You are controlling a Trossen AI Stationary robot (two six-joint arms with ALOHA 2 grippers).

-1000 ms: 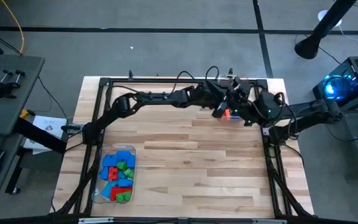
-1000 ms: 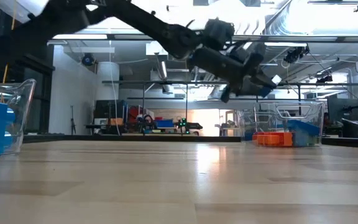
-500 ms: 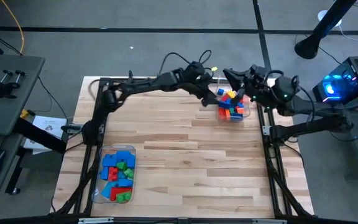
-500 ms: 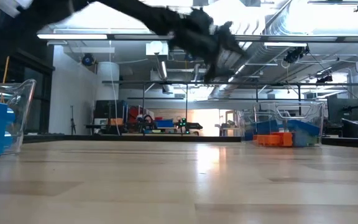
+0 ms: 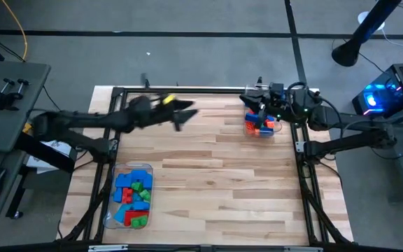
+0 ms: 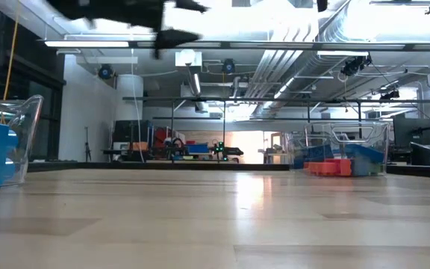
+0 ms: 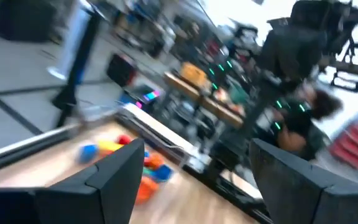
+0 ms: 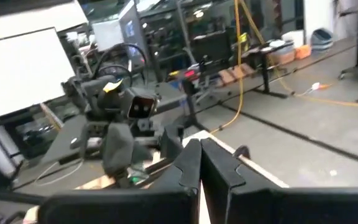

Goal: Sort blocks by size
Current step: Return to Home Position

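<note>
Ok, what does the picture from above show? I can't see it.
A wooden table holds two clear tubs of toy blocks, one lower left, one upper right. The left end effector hangs over the table's upper left; the right end effector is by the upper-right tub.

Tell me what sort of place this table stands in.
Probably a robotics lab or workshop: bare ceiling ducts, equipment racks behind the wooden table, and a blue-lit computer beside it.
</note>
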